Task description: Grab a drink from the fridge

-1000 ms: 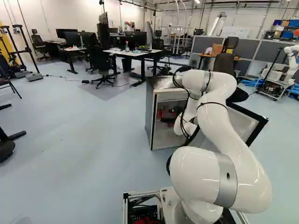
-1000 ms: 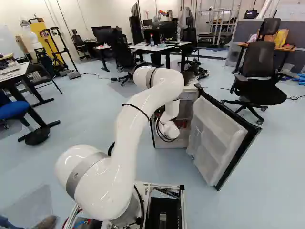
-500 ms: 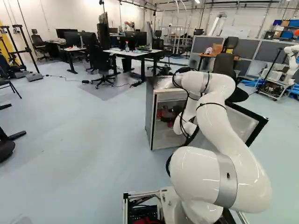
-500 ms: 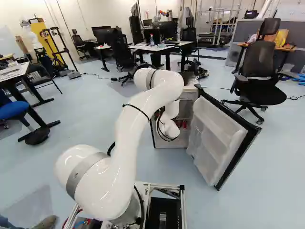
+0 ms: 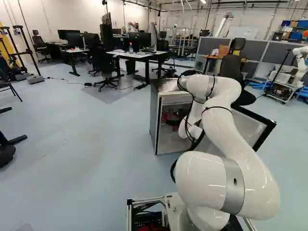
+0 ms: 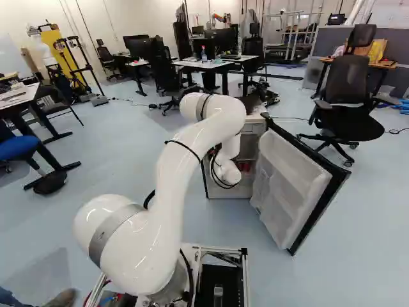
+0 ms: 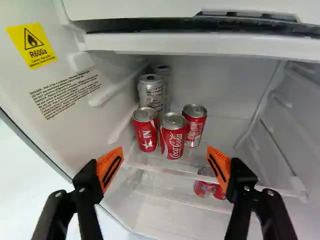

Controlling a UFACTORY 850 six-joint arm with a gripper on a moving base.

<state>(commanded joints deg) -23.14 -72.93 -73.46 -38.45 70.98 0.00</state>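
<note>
My gripper [image 5: 176,119] shows as a dark shape inside the opened fridge [image 5: 153,120] in the left base view. Seen from the wrist, the gripper [image 7: 166,163] stands open, its orange pads wide apart with nothing held. Ahead of the gap, on a clear shelf, two red cans [image 7: 145,131] [image 7: 172,137] stand side by side, with a third red can [image 7: 194,125] just behind. Farther back are a silver can [image 7: 151,93] and another can partly hidden by it. More red cans [image 7: 203,186] show below the shelf, near one finger.
The fridge door [image 6: 294,185] stands swung out beside my arm. A ledge [image 7: 200,44] crosses above the cans, and the fridge's side wall [image 7: 35,90] is close to one finger. An office chair [image 6: 348,121] stands beyond the door. Another robot [image 5: 301,62] is far off.
The upper part of my arm has shifted very slightly to the left in the left base view. The base, fridge and door have stayed put.
</note>
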